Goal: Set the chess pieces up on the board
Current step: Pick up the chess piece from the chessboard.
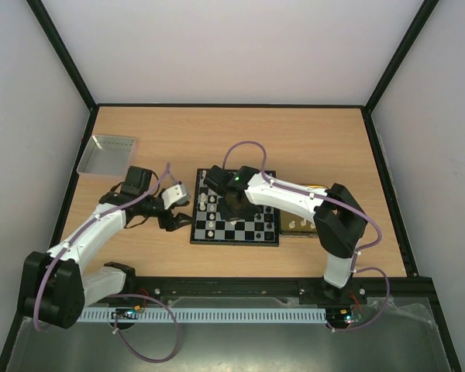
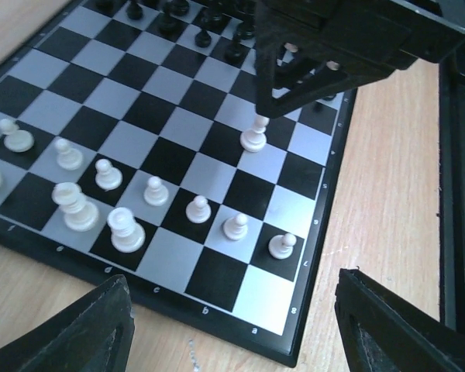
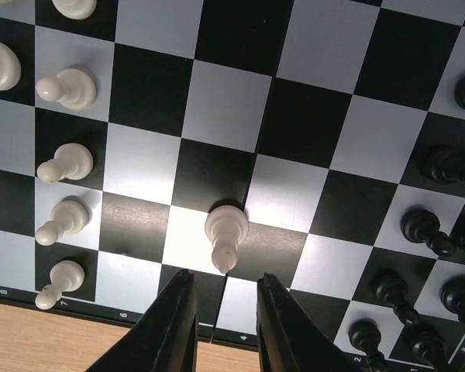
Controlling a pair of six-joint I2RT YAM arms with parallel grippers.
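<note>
One white pawn (image 3: 226,232) stands alone on the board (image 1: 252,233), ahead of the white pawn row (image 2: 198,208). Directly over it: right gripper (image 3: 226,275), jaws slightly spread, not pinching. Beside the board's edge: left gripper (image 2: 234,279), jaws wide, empty. Board sits mid-desk (image 1: 310,139).

A glossy sheen is shown by the board (image 3: 225,101), light being reflected off its squares. Beside the board, a matt, wood-grained surface (image 2: 387,194) is seen. The white chess pieces (image 2: 125,229) look smooth; the right fingers (image 3: 170,333) look like matt black plastic.
</note>
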